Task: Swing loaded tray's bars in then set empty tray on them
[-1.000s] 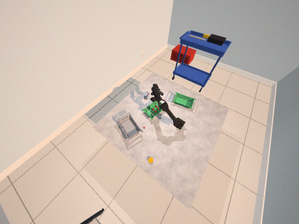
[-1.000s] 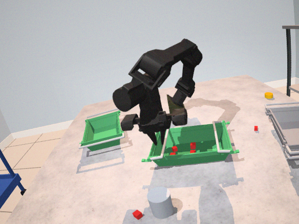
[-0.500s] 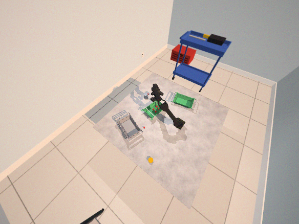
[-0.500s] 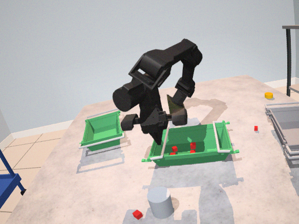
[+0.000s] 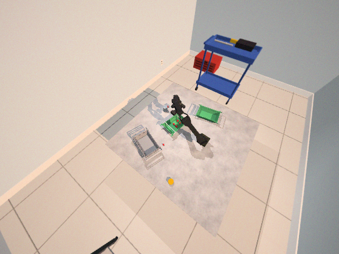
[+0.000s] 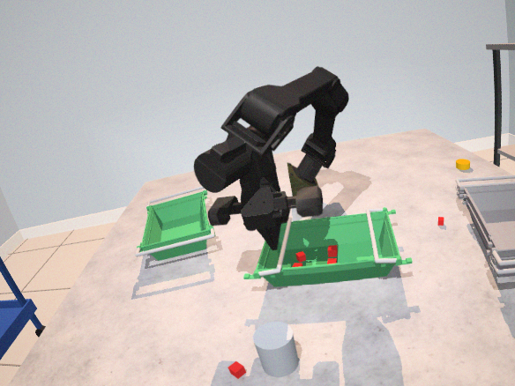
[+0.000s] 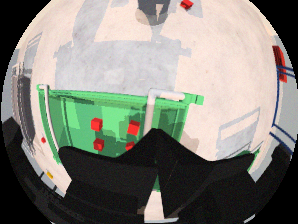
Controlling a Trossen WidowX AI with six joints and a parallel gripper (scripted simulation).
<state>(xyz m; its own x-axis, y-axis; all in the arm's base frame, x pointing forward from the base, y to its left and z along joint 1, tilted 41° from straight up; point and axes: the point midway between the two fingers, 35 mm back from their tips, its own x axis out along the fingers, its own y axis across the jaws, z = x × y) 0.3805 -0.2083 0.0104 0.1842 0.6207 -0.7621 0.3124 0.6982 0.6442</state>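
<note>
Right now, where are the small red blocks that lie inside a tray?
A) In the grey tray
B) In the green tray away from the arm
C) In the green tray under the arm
C: the red blocks sit inside the green tray beneath the arm.
</note>
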